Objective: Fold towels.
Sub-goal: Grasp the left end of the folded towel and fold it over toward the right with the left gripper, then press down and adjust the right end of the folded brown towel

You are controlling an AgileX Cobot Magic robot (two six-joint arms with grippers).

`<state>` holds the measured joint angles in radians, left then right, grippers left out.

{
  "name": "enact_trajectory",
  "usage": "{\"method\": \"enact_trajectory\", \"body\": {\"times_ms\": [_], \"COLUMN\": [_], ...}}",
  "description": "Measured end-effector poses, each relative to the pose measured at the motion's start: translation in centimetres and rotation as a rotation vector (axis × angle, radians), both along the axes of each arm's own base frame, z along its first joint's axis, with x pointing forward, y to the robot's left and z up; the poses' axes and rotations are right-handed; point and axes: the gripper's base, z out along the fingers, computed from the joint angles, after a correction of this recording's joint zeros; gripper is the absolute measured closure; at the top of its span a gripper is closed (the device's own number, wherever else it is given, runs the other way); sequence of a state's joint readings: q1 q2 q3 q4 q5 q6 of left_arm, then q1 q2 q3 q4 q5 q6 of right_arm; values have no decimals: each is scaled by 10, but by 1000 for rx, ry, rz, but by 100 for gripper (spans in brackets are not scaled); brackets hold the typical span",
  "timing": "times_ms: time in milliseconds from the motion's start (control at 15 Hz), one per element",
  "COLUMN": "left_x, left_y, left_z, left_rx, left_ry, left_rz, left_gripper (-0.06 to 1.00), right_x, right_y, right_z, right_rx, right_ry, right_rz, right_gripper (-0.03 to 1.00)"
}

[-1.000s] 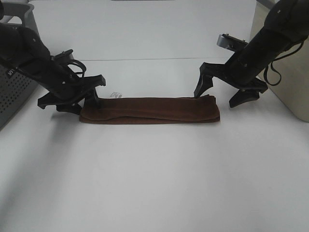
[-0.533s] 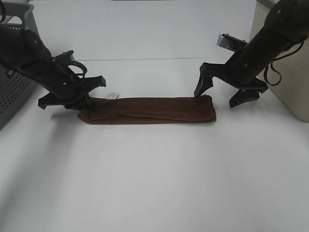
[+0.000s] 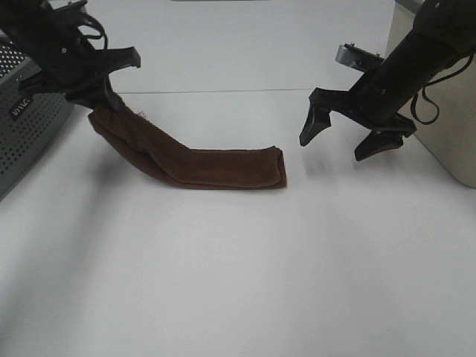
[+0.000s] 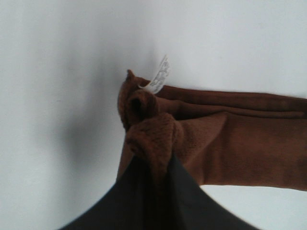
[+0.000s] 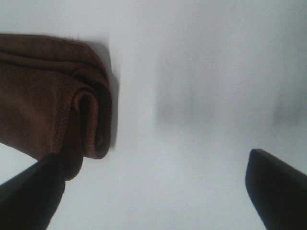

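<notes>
one dark reddish-brown folded terry towel point(image 3: 216, 165), limp, probably sags: left fingers point(image 4: 120, 206) pinch its tagged end aloft, rest lies on white desk point(image 3: 238, 282); right fingers point(image 3: 313, 125) spread, empty. grip free end.

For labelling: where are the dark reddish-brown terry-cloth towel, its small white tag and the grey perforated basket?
Dark reddish-brown terry-cloth towel point(image 3: 223, 167): exterior high view, flat middle stretch.
Small white tag point(image 4: 159, 76): left wrist view, tag's middle.
Grey perforated basket point(image 3: 26, 141): exterior high view, side wall.
</notes>
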<state>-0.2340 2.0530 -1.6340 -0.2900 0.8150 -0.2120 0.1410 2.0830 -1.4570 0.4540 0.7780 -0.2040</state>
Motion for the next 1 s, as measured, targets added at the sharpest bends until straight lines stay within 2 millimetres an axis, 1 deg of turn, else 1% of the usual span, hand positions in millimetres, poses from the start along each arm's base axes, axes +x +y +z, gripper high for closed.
{"method": "enact_trajectory", "body": {"times_ms": [133, 200, 333, 400, 467, 533, 600, 667, 733, 800, 867, 933, 1000], "left_x": [-3, -4, -7, -7, -6, -5, -4, -5, -6, -7, -7, -5, 0], "left_y": [-38, -55, -98, -108, -126, -142, -155, -168, -177, -182, -184, -184, -180], "left_z": [15, 17, 7, 2, -5, -16, -23, -30, -32, -32, -31, -26, -19], "left_rx": [-45, -63, -90, -96, -114, -134, -156, -187, -216, -240, -256, -265, -266], "left_ry": [-36, -42, -32, -28, -35, -22, -15, 0, 8, 5, -3, -22, -46], "left_rz": [-59, -78, -121, -128, -135, -133, -135, -137, -135, -129, -124, -121, -116], "left_gripper": [88, 88, 88, 87, 84, 79, 71, 59, 47, 38, 31, 28, 26], "right_x": [-2, -3, -6, -7, -7, -9, -10, -10, -10, -10, -10, -10, -10], "right_y": [0, 0, 0, 0, 0, 0, 0, 0, 0, 0, 0, 1, 2], "right_z": [16, 22, 31, 32, 34, 35, 35, 35, 35, 35, 35, 35, 36], "right_rx": [8, 11, 16, 16, 18, 19, 20, 20, 20, 20, 20, 24, 41], "right_ry": [-36, -44, -48, -50, -50, -41, -33, -32, -31, -31, -31, -30, -28], "right_rz": [-1, 2, 10, 10, 10, 15, 19, 19, 20, 20, 20, 17, 9], "right_gripper": [1, 1, 1, 1, 1, 1, 1, 1, 1, 1, 1, 1, 1]}}
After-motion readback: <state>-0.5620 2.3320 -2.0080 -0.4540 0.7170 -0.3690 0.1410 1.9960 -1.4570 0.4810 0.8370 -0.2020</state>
